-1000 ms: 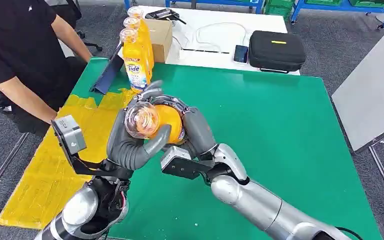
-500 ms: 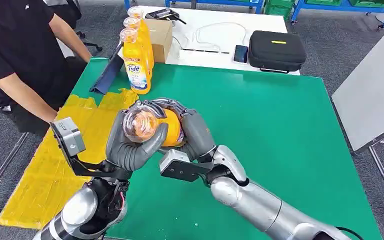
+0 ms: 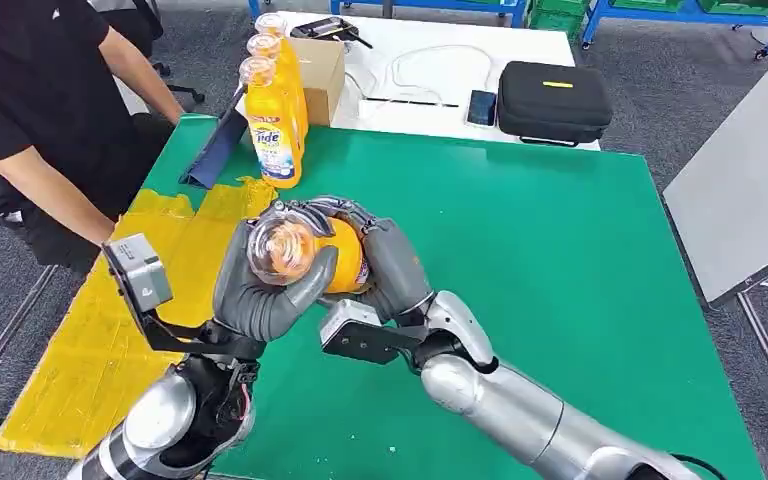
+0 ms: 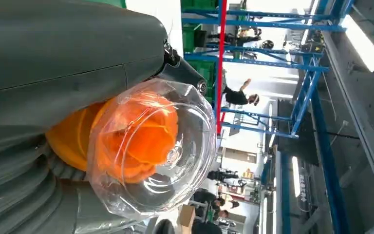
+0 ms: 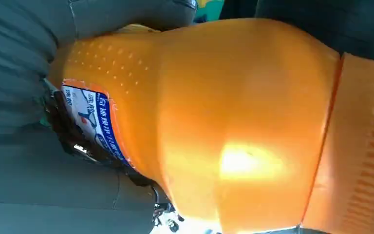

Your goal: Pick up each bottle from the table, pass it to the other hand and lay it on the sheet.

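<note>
An orange bottle [image 3: 312,253] with a clear cap hangs above the green table [image 3: 560,260], held by both hands at once. My left hand [image 3: 255,292] wraps its neck just under the cap, my right hand [image 3: 390,260] grips its body from the other side. The clear cap [image 4: 151,146] shows close in the left wrist view, and the orange bottle body [image 5: 214,122] with a blue and white label in the right wrist view. The yellow sheet [image 3: 110,330] lies on the table's left part. Three more bottles [image 3: 272,115] stand upright in a row at the far left.
A person in black [image 3: 40,110] sits at the table's left side, an arm near the sheet. A dark blue flat object [image 3: 215,150] lies by the standing bottles. Behind the table stand a cardboard box [image 3: 322,72] and a black case [image 3: 554,100].
My right hand has risen slightly and my left hand has stayed in place over the last second. Since half a second ago they are nearly still.
</note>
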Motion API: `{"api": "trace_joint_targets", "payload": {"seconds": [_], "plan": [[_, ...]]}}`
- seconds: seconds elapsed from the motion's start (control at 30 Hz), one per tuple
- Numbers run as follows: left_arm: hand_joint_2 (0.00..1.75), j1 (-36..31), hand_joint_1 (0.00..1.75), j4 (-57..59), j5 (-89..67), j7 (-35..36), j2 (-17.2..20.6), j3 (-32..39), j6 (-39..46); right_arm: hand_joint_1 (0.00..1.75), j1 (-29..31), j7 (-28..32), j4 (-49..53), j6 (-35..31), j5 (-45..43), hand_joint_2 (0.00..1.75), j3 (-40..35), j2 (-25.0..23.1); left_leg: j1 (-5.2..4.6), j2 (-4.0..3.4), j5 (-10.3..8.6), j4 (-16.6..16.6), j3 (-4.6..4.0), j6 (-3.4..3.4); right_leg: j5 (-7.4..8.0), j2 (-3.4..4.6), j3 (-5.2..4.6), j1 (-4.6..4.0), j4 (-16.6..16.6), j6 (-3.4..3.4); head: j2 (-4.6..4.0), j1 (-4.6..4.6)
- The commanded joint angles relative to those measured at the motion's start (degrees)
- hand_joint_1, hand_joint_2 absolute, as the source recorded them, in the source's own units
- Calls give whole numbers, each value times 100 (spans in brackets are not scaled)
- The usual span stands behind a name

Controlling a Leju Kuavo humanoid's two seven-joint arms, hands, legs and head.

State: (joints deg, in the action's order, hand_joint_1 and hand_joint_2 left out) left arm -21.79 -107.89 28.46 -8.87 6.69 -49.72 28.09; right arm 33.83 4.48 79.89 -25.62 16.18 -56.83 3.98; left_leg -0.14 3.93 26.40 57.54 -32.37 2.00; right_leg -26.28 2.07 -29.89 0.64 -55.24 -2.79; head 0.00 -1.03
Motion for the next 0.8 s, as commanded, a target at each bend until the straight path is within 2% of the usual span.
{"api": "trace_joint_targets", "payload": {"seconds": [0.03,0.1,0.13,0.23,0.27,0.37,0.43,0.47,0.53,0.7,0.8], "plan": [[175,101,175,-370,-363,179,94,-250,17,0,156,-764,-478,502,203,0,-50,271,1,-31,3,0,9,-10,-2,-11,11,-5,2,8,0,2],[175,103,175,-314,-500,126,107,-205,-83,0,107,-790,-562,702,343,0,-18,371,1,-27,1,-4,14,-10,-2,-16,17,-5,7,8,0,0],[175,105,175,-175,-847,-3,79,-143,-110,0,85,-1395,-413,1123,671,0,-83,508,1,-21,-1,-4,14,-10,-1,-22,19,-5,8,8,0,2],[175,199,175,106,-1254,-247,20,176,-304,0,-178,-1802,152,1688,1064,0,64,794,1,-12,-2,-2,7,-8,-2,-25,14,-5,6,6,0,2],[175,370,175,-48,-1358,-195,-11,508,-554,0,-330,-1832,303,1859,1219,0,181,881,2,-20,-1,0,9,-10,-2,-27,15,-6,5,9,0,2],[175,830,175,-360,-1772,-89,-136,1396,-891,0,-985,-1724,672,2098,1643,0,666,1096,3,-16,2,-2,17,-14,-9,-48,26,-9,11,12,0,0],[175,957,175,-414,-1906,-109,-179,1650,-980,0,-1265,-1632,810,2160,1772,0,858,1157,4,-5,2,-10,25,-14,-10,-57,39,-11,22,11,0,0],[175,1069,175,-444,-2120,-192,-226,1859,-984,0,-1592,-1550,974,2181,2025,0,1094,1190,2,-8,3,-1,13,-9,-6,-30,19,-6,9,7,0,0],[175,1321,175,-533,-2479,-329,-296,2268,-1089,0,-2413,-1246,1476,2271,2561,0,1608,1274,2,-4,8,-2,23,-12,-15,-55,40,-8,14,9,0,4],[175,1734,175,-485,-3566,-632,-431,2858,-1019,0,-3862,-755,2487,2245,3301,0,2353,1342,-2,19,5,-5,5,-9,-12,-54,16,-4,11,8,0,0],[175,1756,175,-464,-3567,-668,-457,2893,-1060,0,-3938,-717,2542,2243,3338,0,2398,1343,-3,14,6,-1,-5,-7,-9,-44,3,-3,5,7,0,0]]}}
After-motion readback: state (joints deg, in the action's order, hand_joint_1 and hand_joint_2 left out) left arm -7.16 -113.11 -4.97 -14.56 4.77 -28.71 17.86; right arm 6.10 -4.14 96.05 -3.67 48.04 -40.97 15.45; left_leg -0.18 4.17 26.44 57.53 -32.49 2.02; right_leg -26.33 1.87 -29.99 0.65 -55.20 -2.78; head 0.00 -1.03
